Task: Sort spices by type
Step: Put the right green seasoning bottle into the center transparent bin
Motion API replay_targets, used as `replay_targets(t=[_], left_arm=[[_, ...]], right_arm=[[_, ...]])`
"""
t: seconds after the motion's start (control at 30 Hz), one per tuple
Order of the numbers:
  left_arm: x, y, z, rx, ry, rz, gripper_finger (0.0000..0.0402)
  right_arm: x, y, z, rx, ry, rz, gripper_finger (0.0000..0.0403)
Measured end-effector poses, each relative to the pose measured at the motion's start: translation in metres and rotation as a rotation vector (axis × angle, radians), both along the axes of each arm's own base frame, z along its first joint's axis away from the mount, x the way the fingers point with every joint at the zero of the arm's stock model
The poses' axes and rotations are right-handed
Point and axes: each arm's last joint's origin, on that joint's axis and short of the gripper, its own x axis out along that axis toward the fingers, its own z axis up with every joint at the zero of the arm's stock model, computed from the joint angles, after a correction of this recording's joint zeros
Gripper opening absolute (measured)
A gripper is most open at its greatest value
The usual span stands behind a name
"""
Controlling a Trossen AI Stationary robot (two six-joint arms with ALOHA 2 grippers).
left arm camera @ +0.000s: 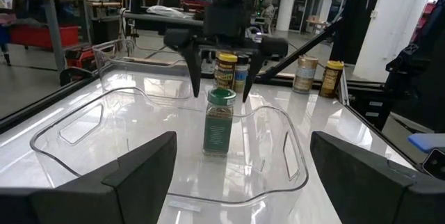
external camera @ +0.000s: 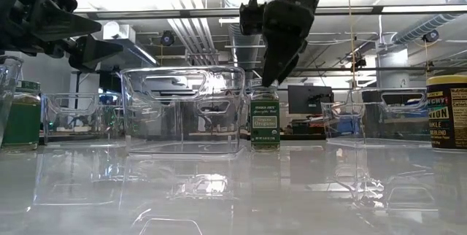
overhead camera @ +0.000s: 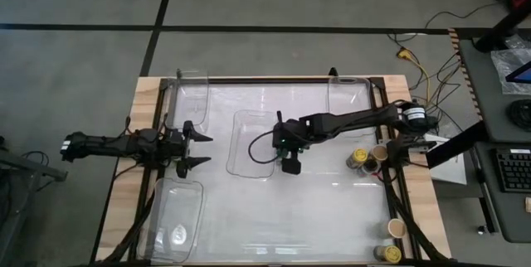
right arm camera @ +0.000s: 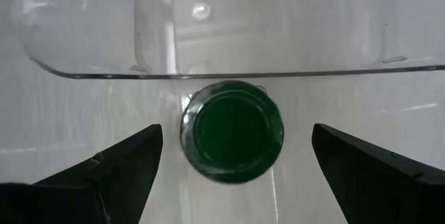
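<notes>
High view puts the right gripper (overhead camera: 289,152) at centre frame, fingers spread directly over a green-lidded spice jar (right arm camera: 233,131) standing upright on the surface (overhead camera: 315,209) just outside a clear bin (overhead camera: 253,144). At left, the left gripper (overhead camera: 192,148) waits, also spread.

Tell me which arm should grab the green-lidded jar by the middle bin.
Right. Its gripper hangs open directly over the green-lidded jar, a finger on each side. The left gripper waits open near the table's left edge.

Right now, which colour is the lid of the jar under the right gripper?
Green lid; the right wrist view shows it best.
</notes>
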Motion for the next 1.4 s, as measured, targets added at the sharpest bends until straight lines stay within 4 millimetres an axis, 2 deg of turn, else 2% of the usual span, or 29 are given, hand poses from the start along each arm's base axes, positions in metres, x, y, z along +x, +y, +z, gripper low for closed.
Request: replay_targets(t=[0.23,0.5,0.67,1.1,1.27,1.4], left_arm=[[0.0,0.0,0.0,0.0,0.0,0.0,0.0316],[0.0,0.0,0.0,0.0,0.0,0.0,0.0316],[0.0,0.0,0.0,0.0,0.001,0.0,0.0316],[0.0,0.0,0.0,0.0,0.001,0.0,0.0316],[0.0,0.0,0.0,0.0,0.001,0.001,0.0316],[0.0,0.0,0.0,0.0,0.001,0.001,0.0316]], right_arm=[[0.004,0.0,-0.01,0.002,0.016,-0.004,0.0361],[0.006,0.0,-0.011,0.01,0.009,-0.021,0.0357],[0.006,0.0,-0.011,0.008,0.007,-0.017,0.0324],[0.008,0.0,-0.011,0.01,-0.008,-0.02,0.0204],[0.006,0.0,-0.009,0.014,-0.001,-0.028,0.02],[0.004,0.0,0.004,0.015,0.043,-0.038,0.0206]])
